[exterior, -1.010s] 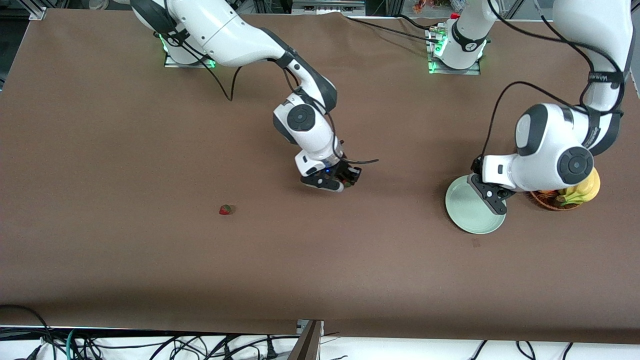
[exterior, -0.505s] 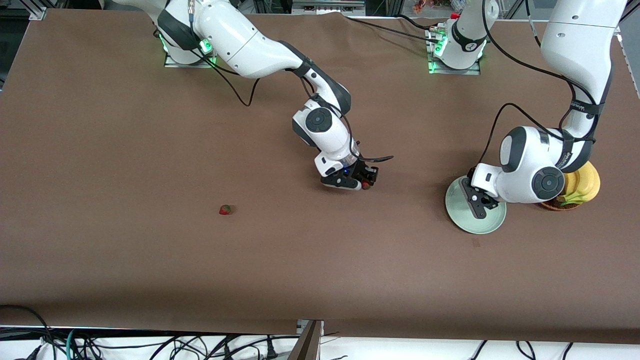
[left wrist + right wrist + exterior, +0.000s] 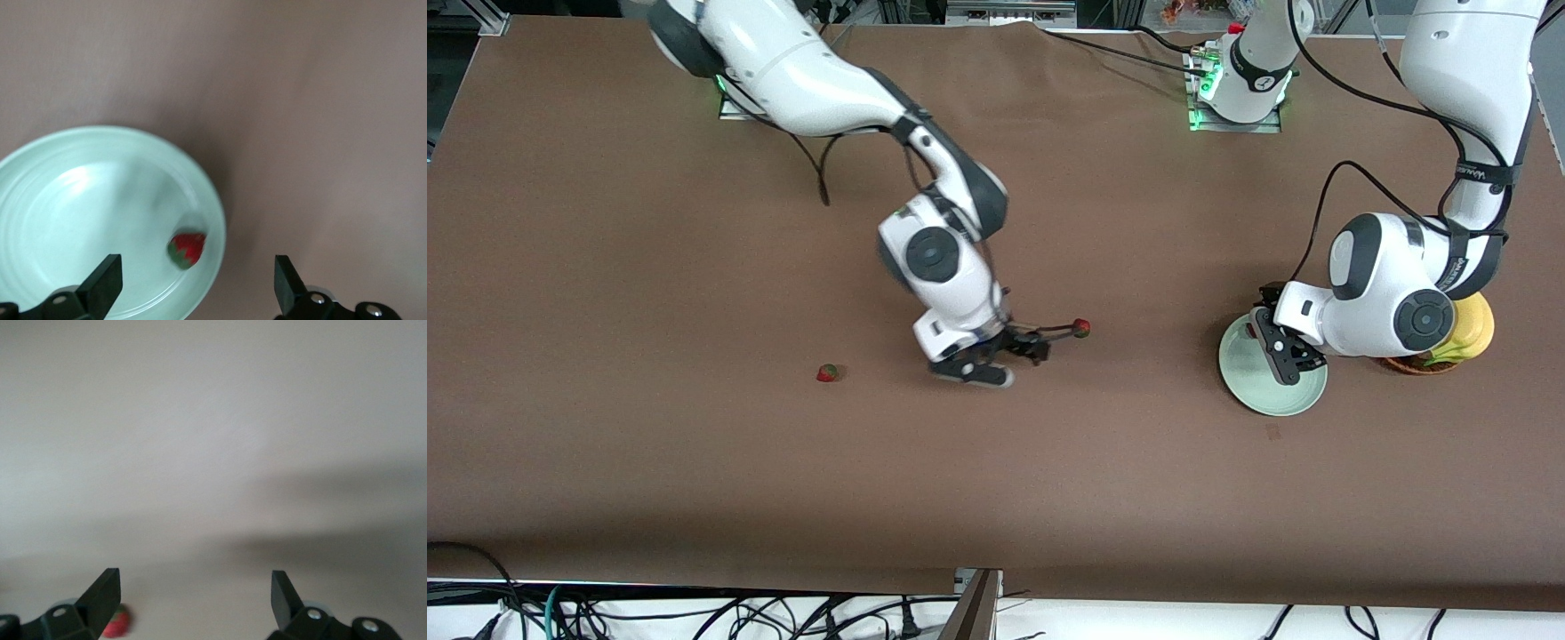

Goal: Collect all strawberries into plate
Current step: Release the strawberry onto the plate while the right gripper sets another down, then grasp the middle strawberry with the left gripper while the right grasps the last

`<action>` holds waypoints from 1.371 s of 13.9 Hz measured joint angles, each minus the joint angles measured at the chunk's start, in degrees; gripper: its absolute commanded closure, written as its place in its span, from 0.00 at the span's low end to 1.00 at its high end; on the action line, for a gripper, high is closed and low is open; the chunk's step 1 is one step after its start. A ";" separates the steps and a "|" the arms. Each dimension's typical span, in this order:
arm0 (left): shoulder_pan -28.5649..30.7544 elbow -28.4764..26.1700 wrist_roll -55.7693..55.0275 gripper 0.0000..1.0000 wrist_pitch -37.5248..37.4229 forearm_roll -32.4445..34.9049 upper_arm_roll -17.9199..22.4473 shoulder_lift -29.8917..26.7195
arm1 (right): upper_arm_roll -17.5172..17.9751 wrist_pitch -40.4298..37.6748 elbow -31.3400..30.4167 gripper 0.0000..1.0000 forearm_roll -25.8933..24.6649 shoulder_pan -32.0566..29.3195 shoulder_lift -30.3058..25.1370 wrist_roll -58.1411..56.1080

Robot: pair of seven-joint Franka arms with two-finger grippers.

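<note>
One strawberry [image 3: 1081, 328] lies on the brown table near the middle. A second strawberry [image 3: 828, 372] lies nearer the right arm's end. A third strawberry [image 3: 187, 248] lies in the mint-green plate [image 3: 1254, 391], close to its rim [image 3: 80, 200]; the left arm hides it in the front view. My right gripper [image 3: 1032, 348] is open and empty, low over the table between the two loose strawberries. In the right wrist view [image 3: 193, 580] a strawberry [image 3: 117, 623] shows beside one fingertip. My left gripper [image 3: 1288, 356] hangs open and empty over the plate [image 3: 198, 273].
A brown wicker basket [image 3: 1405, 364] with yellow bananas [image 3: 1474, 327] stands beside the plate, toward the left arm's end, partly under the left arm. A black cable trails from the right wrist above the table.
The right gripper opened and left its strawberry on the table near the middle, then swung back toward the right arm's end. The left gripper shifted slightly over the plate.
</note>
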 measured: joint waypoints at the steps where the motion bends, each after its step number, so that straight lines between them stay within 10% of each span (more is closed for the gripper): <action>1: -0.28 0.34 -3.32 0.00 -0.39 -0.48 -1.32 -0.16 | -0.04 -4.43 -0.04 0.00 -0.01 -2.64 -1.39 -3.62; 7: -5.15 1.69 -29.01 0.00 1.53 -0.93 -9.31 0.56 | -0.92 -22.44 -1.90 0.00 -0.11 -17.61 -3.34 -25.87; 14: -14.75 1.66 -46.42 0.00 22.51 -0.92 -9.26 10.45 | -4.24 -11.78 -13.07 0.00 -0.10 -18.17 -3.36 -28.22; 19: -15.95 0.86 -48.76 0.00 24.52 -0.92 -9.26 13.16 | -4.24 -2.92 -19.63 0.02 -0.09 -18.00 -3.43 -25.74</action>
